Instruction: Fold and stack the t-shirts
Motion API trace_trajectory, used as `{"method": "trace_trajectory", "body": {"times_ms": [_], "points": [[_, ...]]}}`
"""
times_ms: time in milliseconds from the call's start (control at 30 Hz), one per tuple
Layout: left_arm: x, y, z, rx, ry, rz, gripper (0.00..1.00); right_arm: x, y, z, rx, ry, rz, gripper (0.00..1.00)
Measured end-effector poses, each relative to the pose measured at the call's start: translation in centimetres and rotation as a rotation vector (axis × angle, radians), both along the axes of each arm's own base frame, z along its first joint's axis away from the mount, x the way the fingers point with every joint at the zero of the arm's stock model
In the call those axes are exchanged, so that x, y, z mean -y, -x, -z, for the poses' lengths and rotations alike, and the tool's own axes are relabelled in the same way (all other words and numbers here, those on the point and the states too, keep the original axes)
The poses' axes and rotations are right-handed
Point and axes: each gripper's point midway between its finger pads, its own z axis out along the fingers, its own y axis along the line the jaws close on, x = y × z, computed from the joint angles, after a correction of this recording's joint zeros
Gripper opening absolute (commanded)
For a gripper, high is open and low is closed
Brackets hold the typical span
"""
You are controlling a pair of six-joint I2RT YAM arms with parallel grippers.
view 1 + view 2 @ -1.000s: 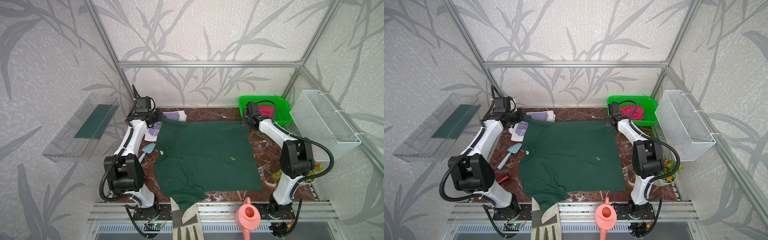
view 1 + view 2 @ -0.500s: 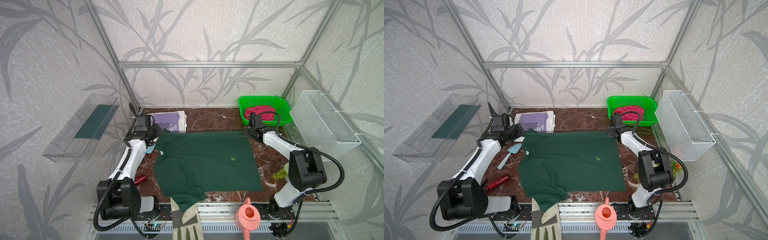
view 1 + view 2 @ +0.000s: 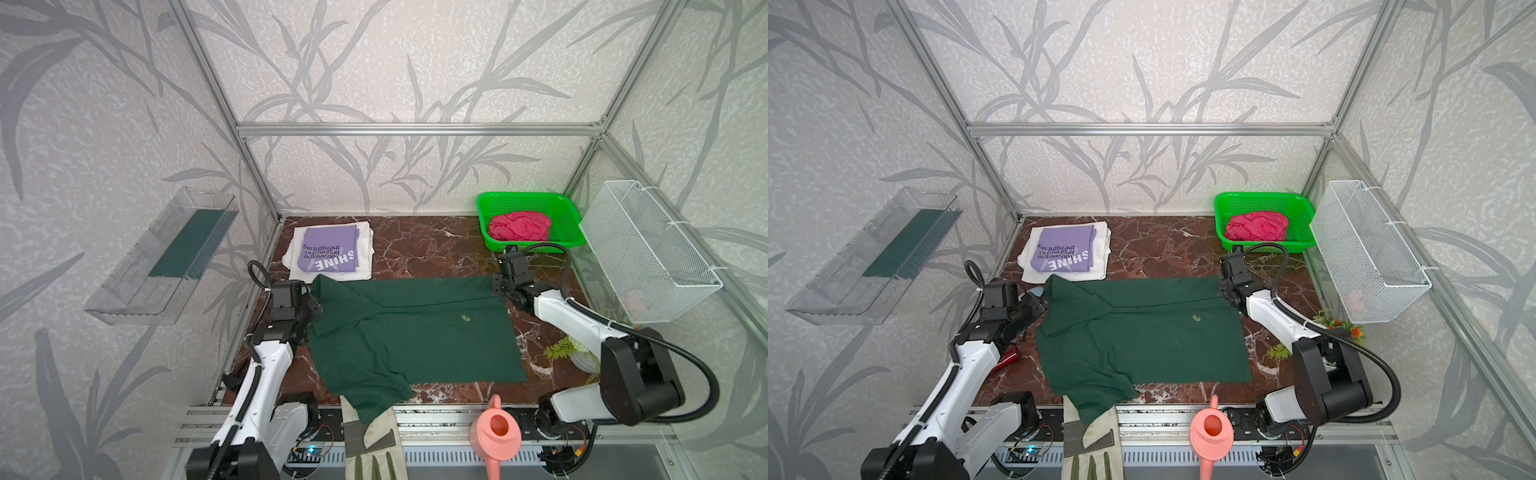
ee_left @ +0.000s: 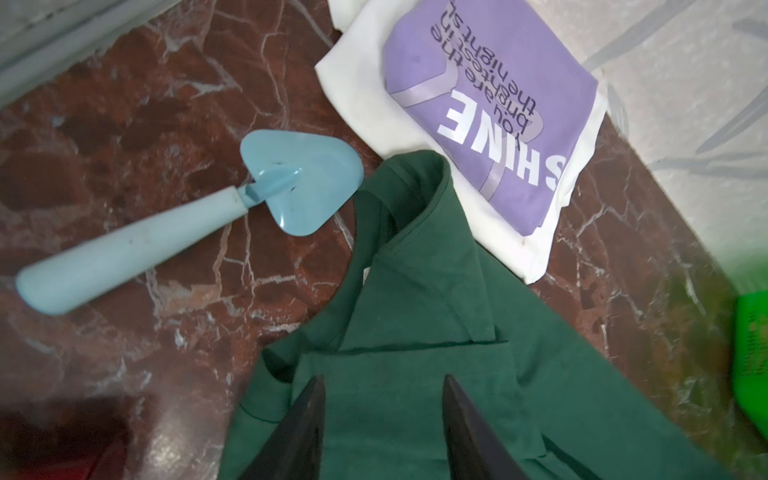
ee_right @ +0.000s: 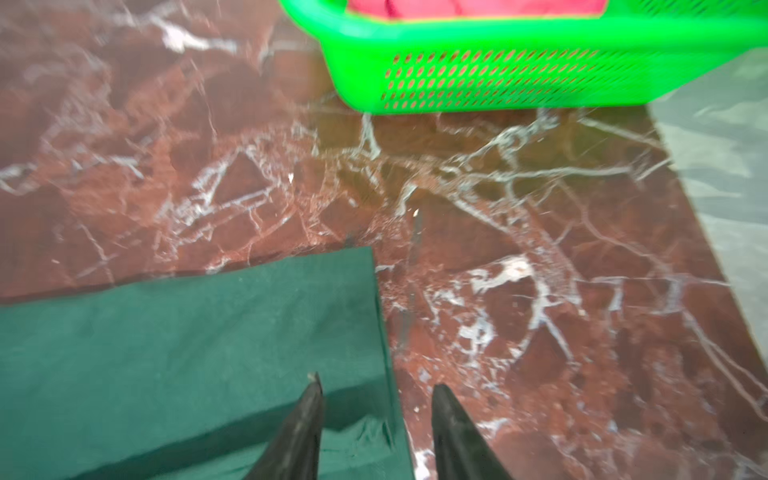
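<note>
Left gripper [image 4: 382,384] and right gripper [image 5: 376,388] stand part open, holding nothing, over the far corners of the dark green t-shirt [image 3: 415,332] on the bench [image 3: 436,249].

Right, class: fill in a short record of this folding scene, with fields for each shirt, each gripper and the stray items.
Being folded: dark green t-shirt, spread flat, far edge turned over, one sleeve lying over the glove
Stack: lilac t-shirt folded on top of the white t-shirt
Waiting: pink-red t-shirt, crumpled in the green basket
Left gripper: open, over the collar end
Right gripper: open, over the far corner
Clutter: blue trowel, pink watering can
</note>
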Motion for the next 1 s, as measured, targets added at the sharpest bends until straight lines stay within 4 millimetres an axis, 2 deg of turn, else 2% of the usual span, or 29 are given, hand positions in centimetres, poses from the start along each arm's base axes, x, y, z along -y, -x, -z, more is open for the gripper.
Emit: {"method": "trace_trajectory", "body": {"times_ms": [133, 233, 367, 433, 500, 633, 700, 833, 967, 1000], "points": [[0.9, -0.8, -0.3, 0.041, 0.030, 0.050, 0.52, -0.4, 0.0, -2.3, 0.062, -0.051, -0.001, 0.52], [2.8, -2.6, 0.4, -0.028, 0.070, 0.153, 0.53, -1.9, -1.0, -1.9, -0.005, -0.089, -0.051, 0.52], [5.9, -6.9, 1.6, -0.156, 0.080, 0.329, 0.53, -3.8, -2.4, 0.3, -0.158, -0.123, -0.091, 0.52], [8.0, -8.6, 2.5, -0.217, 0.058, 0.424, 0.54, -4.4, -1.9, 2.3, -0.238, -0.139, -0.104, 0.52], [10.1, -9.4, 3.5, -0.265, 0.030, 0.506, 0.54, -4.7, -0.8, 4.3, -0.324, -0.150, -0.110, 0.52], [13.0, -9.9, 5.7, -0.356, -0.009, 0.605, 0.52, -5.1, 0.7, 6.9, -0.440, -0.170, -0.114, 0.52], [13.7, -10.0, 6.7, -0.395, -0.030, 0.628, 0.51, -5.1, 1.2, 7.6, -0.472, -0.176, -0.111, 0.52], [14.1, -9.7, 8.3, -0.467, -0.076, 0.644, 0.49, -5.3, 1.5, 8.4, -0.504, -0.183, -0.109, 0.52], [14.0, -9.3, 8.9, -0.500, -0.108, 0.646, 0.49, -5.3, 1.6, 8.4, -0.509, -0.187, -0.109, 0.52], [14.0, -9.3, 8.9, -0.502, -0.111, 0.646, 0.46, -5.3, 1.7, 8.4, -0.510, -0.188, -0.110, 0.53]]}}
